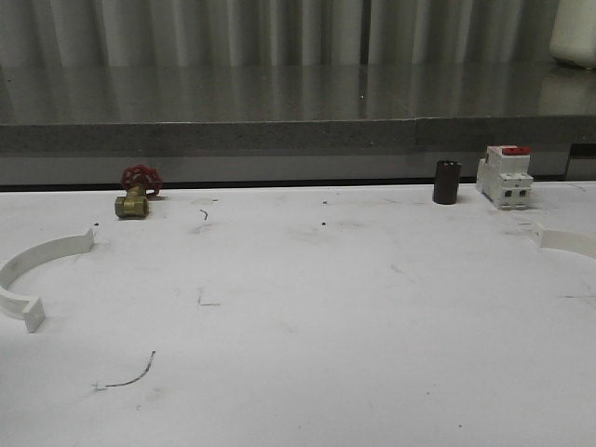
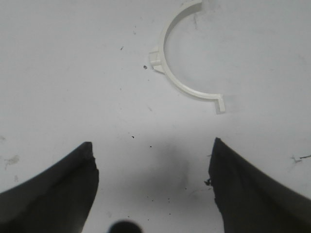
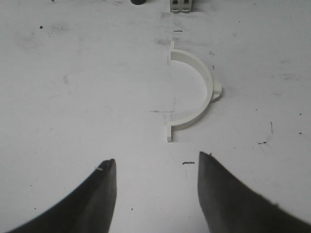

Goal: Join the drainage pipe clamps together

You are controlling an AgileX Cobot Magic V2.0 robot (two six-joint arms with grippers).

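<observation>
Both my grippers gape empty | clamp halves well apart | thin rims may slip

Brass valve, blk cylinder, breaker.

I face a scuffed white table marked with dark smudges. Behind its far edge runs a grey, speckled stone ledge with a glossy top, backed by pale vertical curtains under dim light.
</observation>
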